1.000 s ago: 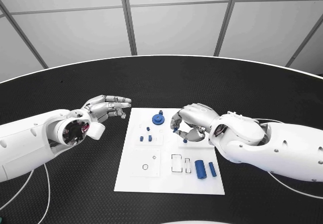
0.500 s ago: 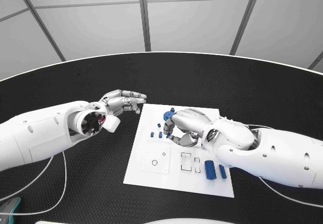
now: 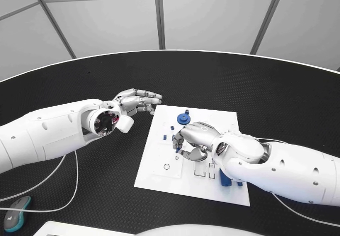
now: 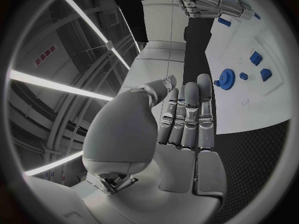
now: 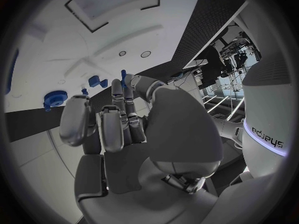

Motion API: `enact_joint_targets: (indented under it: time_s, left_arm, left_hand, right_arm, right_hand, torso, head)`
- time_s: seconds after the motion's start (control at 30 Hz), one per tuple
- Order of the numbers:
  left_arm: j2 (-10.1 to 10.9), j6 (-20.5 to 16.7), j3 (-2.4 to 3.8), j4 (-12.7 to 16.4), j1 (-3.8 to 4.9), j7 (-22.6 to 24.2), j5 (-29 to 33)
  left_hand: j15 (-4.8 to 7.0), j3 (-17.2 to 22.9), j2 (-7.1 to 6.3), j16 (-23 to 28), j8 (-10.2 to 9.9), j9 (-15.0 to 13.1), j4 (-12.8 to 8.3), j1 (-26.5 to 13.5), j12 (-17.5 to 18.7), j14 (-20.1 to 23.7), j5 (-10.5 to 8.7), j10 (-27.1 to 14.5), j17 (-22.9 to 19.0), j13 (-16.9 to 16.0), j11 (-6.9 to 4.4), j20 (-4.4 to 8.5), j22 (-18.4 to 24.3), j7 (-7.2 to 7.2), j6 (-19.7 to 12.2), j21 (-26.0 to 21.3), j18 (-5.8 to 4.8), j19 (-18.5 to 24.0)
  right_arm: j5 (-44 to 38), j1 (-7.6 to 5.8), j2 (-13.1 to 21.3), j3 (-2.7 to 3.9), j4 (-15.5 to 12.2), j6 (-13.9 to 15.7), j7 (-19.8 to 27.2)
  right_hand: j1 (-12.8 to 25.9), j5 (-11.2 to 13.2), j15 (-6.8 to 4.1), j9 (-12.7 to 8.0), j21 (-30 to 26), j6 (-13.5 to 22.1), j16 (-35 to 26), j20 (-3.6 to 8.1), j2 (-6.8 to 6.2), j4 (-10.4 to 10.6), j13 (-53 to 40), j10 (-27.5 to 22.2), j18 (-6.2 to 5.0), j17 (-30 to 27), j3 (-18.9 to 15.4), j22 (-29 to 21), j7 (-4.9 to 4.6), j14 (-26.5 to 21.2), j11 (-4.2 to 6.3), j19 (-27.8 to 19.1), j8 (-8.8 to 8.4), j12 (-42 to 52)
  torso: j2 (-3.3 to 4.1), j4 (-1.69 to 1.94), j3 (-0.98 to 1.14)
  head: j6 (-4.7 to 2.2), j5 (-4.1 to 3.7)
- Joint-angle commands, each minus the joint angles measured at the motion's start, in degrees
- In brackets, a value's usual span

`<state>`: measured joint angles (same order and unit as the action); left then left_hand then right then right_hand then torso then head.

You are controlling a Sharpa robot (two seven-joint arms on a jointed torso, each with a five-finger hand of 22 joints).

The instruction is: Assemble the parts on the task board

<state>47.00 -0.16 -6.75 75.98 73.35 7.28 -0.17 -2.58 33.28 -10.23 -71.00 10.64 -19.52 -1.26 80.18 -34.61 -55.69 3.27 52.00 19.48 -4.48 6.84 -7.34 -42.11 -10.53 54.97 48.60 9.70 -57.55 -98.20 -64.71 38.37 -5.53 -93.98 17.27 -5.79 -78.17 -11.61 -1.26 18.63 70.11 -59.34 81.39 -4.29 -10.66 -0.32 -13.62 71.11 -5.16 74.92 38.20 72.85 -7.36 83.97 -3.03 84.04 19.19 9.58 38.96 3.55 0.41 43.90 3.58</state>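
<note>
While the right hand pinches a small blue peg over the task board, seating it comes next; the left hand hovers empty, fingers loosely curled.

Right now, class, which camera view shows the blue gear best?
The head view: the blue gear sits unblocked at the white board's far end. The left wrist view shows it clearly too, but bent; in the right wrist view it is small, near the edge.
</note>
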Motion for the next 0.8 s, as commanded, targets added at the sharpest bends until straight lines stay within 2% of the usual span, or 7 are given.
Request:
enact_joint_targets:
  time_s: [0.03,0.23,0.8]
  left_arm:
    - [0.00,0.04,0.00,-0.07,0.00,-0.02,0.00]
    - [0.00,0.16,0.00,-0.11,0.00,-0.04,0.00]
    - [0.08,0.30,0.00,-0.11,0.01,-0.16,0.00]
  left_hand:
    - [-0.07,-0.33,0.30,0.17,-0.32,0.05,0.15,-0.32,0.27,0.28,-0.16,-0.52,-0.07,0.05,0.07,-0.22,0.05,-0.02,-0.43,-0.21,0.86,0.08]
    - [-0.10,-0.38,0.36,0.18,-0.33,0.04,0.21,-0.36,0.26,0.30,-0.16,-0.55,-0.08,0.04,0.10,-0.25,0.08,-0.06,-0.44,-0.25,0.86,0.09]
    - [-0.22,-0.65,0.50,0.19,-0.37,0.01,0.57,-0.74,0.23,0.34,-0.17,-0.69,-0.08,0.00,0.18,-0.38,0.22,-0.12,-0.48,-0.44,0.85,0.11]
  right_arm:
    - [0.00,0.34,-0.22,-0.11,0.32,-0.35,0.13]
    - [0.00,1.03,-0.60,-0.27,1.01,-1.03,0.37]
    - [0.00,1.32,-0.76,-0.46,1.81,-1.32,0.28]
  right_hand:
    - [0.45,-0.19,-0.43,0.07,-0.20,-0.21,-0.02,0.50,0.09,-0.46,-0.07,0.27,0.60,2.34,0.01,-0.06,-0.07,3.47,-0.01,0.64,0.03,-0.23]
    - [0.49,-0.23,-0.42,0.09,-0.18,-0.21,-0.02,0.50,0.06,-0.47,-0.08,0.28,0.60,2.32,-0.02,-0.04,-0.07,3.46,-0.01,0.65,0.04,-0.25]
    - [0.54,-0.28,-0.42,0.10,-0.22,-0.22,-0.03,0.49,0.05,-0.48,-0.08,0.30,0.59,2.32,-0.06,-0.07,-0.07,3.46,-0.02,0.64,0.04,-0.27]
  torso:
    - [0.04,0.04,0.01]
    - [0.02,0.09,0.00]
    - [-0.02,0.04,-0.06]
  head:
    - [0.37,0.28]
    - [0.79,0.66]
    - [0.95,0.85]
